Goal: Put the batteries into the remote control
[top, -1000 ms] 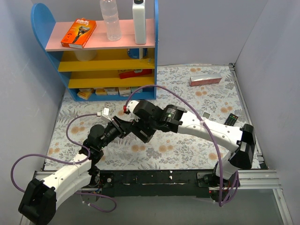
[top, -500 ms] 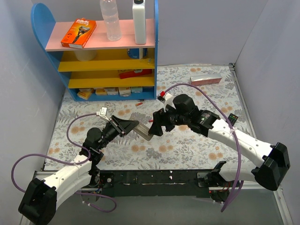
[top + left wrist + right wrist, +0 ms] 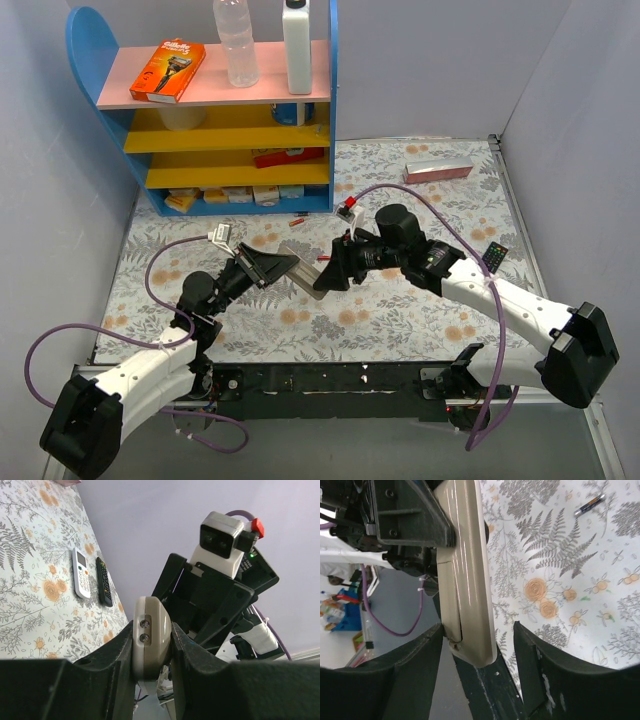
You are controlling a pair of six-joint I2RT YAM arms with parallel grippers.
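My left gripper (image 3: 151,630) is shut on a beige round-ended remote (image 3: 150,635), held above the floral cloth with two screws showing on its end. In the right wrist view this beige remote (image 3: 465,580) shows a seamed back, and its free end sits between the fingers of my open right gripper (image 3: 477,630). The left finger is close beside it and the right finger stands apart. From above, the left gripper (image 3: 280,268) and right gripper (image 3: 325,275) meet at mid-table. The remote control (image 3: 80,572), white with a pale display, lies on the cloth. Batteries lie loose: a red one (image 3: 296,222) and a dark one (image 3: 589,506).
A black remote (image 3: 103,580) lies beside the white one, near the right wall (image 3: 493,256). A blue shelf unit (image 3: 200,130) with boxes and bottles stands at the back left. A pink box (image 3: 437,170) lies at the back right. Walls close in both sides.
My right arm turned its wrist, staying close to the left gripper. It then came in on the beige remote's free end, its fingers narrowing. The left gripper kept its hold.
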